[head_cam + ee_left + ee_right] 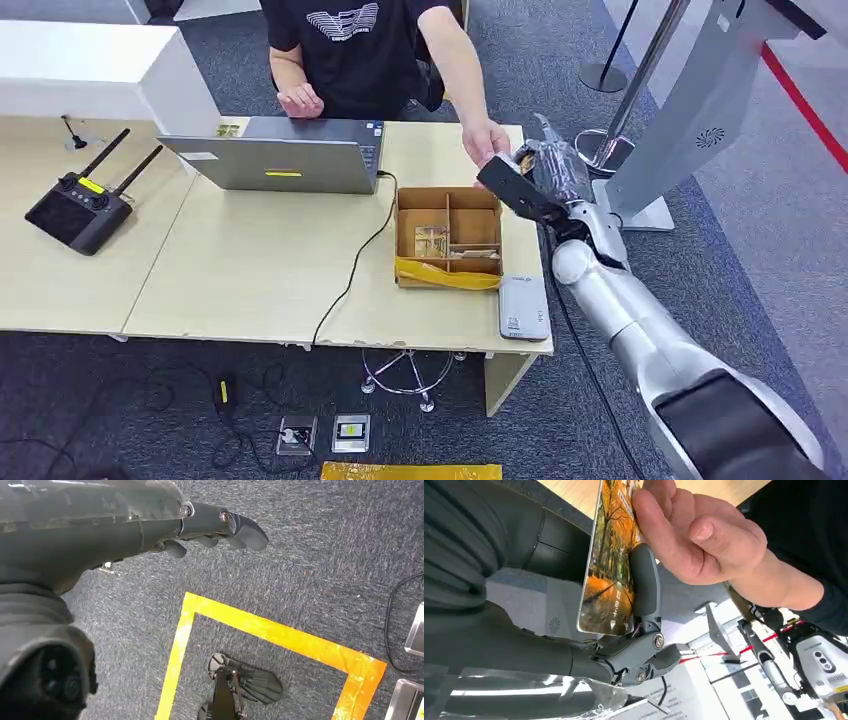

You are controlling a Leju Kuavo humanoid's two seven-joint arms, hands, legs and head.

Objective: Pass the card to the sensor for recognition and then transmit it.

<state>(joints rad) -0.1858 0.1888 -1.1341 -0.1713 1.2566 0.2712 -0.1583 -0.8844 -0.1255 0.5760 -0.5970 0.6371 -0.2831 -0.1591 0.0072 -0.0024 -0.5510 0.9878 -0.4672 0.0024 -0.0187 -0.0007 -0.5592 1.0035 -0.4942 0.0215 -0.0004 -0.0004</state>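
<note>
My right hand [548, 185] is raised over the table's back right corner. It pinches a card [608, 565] printed with an autumn tree scene between its thumb and fingers [644, 582]. A person's hand [696, 535] grips the far end of the same card and reaches in from behind the table [487, 142]. The grey card sensor [523, 308] lies flat at the table's front right edge, well below my right hand. My left hand [220, 526] hangs over the carpet with nothing in it, its fingers loosely apart.
A cardboard box [447, 238] with compartments and a yellow tape strip sits beside the sensor. An open laptop [285, 155] with a black cable, and a remote controller [80, 205], lie further left. A grey stand [690, 110] rises to the right. Yellow floor tape [280, 637] marks the carpet.
</note>
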